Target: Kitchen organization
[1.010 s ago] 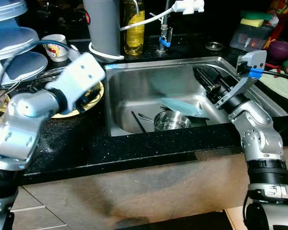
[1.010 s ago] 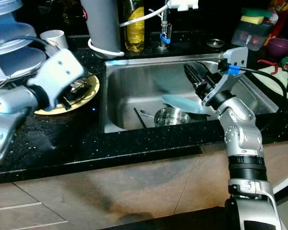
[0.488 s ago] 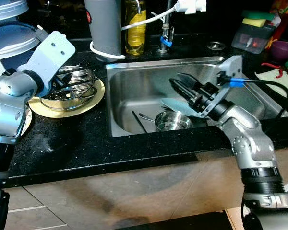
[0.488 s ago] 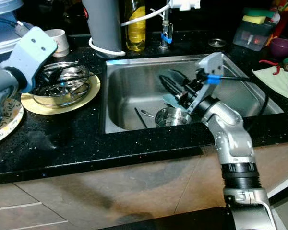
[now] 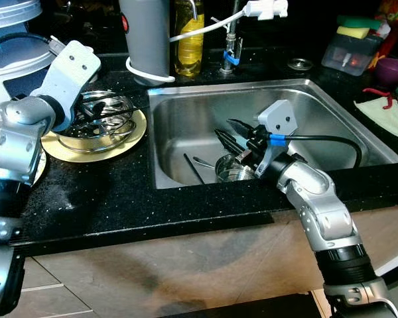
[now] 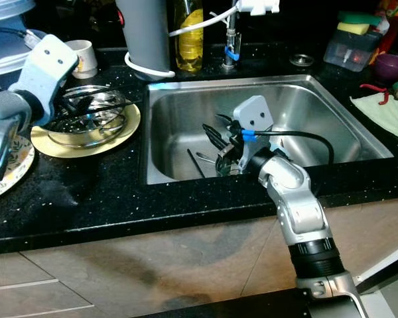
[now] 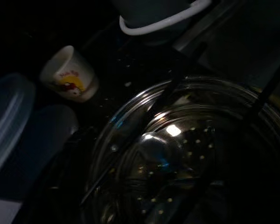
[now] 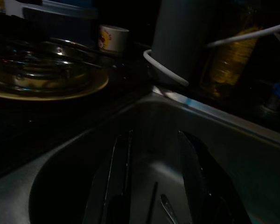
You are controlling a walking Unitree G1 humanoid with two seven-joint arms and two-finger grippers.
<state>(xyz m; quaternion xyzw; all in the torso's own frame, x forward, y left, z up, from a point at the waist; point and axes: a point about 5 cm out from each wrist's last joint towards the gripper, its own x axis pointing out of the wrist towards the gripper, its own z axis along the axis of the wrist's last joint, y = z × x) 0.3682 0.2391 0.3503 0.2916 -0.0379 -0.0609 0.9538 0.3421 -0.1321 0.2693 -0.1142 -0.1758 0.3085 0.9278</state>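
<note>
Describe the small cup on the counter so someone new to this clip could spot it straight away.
Start at the steel sink and go left along the black counter to the yellow plate holding a perforated steel bowl. Just behind it, against the back, stands the small cup: white, with a red and yellow cartoon print, unlike the metal and plastic around it.

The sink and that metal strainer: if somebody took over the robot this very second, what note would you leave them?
Left gripper: fingers open over the steel colander, which sits on the yellow plate on the counter left of the sink.
Right gripper: fingers open, above the sink, over the small steel bowl.
Done: colander stacked on the plate.
Left: bowl and loose cutlery lie in the sink, ungrasped.
</note>
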